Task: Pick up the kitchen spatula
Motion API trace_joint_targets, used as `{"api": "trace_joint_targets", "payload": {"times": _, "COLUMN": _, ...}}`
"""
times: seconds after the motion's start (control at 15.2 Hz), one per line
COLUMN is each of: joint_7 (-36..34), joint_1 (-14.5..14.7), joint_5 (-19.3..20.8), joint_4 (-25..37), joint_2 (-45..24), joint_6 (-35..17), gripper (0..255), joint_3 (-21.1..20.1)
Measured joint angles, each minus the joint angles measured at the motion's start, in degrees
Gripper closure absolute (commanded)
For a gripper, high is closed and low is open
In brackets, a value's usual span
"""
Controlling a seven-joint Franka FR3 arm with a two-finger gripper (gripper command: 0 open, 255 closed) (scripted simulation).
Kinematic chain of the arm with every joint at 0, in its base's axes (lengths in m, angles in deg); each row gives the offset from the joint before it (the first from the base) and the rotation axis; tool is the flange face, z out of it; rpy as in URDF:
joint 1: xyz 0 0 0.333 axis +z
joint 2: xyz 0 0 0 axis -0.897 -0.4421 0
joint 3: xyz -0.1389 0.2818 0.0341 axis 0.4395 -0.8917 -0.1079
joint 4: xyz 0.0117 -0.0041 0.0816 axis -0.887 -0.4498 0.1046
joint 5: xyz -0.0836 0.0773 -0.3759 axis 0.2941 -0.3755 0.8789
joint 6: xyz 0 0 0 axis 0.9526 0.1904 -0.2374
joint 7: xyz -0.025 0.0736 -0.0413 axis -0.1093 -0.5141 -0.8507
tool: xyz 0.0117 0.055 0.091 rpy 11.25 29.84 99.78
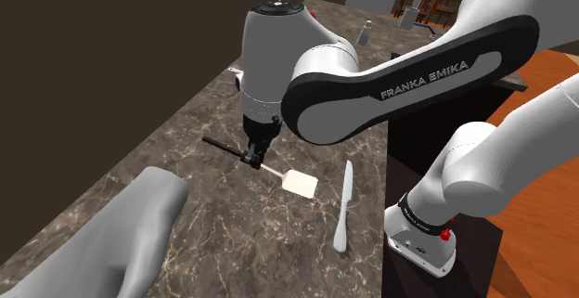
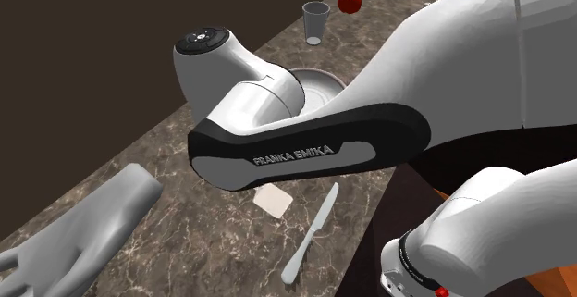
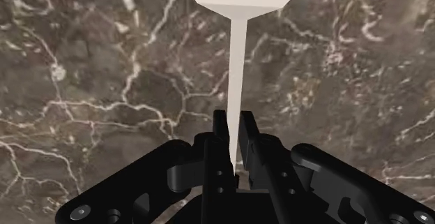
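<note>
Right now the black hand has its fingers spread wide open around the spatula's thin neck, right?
Not wide open. The wrist view shows the hand with its fingers shut on the thin neck of the spatula, clasping it between them.

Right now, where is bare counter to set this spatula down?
Bare marble lies between the grey hand-shaped object and the spatula, and on the counter along the wall. Crowded: the knife beside the blade, and the plate, cup and apple farther on.
</note>
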State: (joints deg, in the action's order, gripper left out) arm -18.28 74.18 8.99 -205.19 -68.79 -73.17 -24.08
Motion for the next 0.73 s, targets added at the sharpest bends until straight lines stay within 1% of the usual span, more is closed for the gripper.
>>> {"api": "trace_joint_targets", "payload": {"times": 0.73, "joint_7": 0.9, "joint_1": 0.1, "joint_5": -0.6, "joint_4": 6.0, "joint_2": 3.1, "joint_6": 9.0, "gripper": 255, "joint_3": 1.4}}
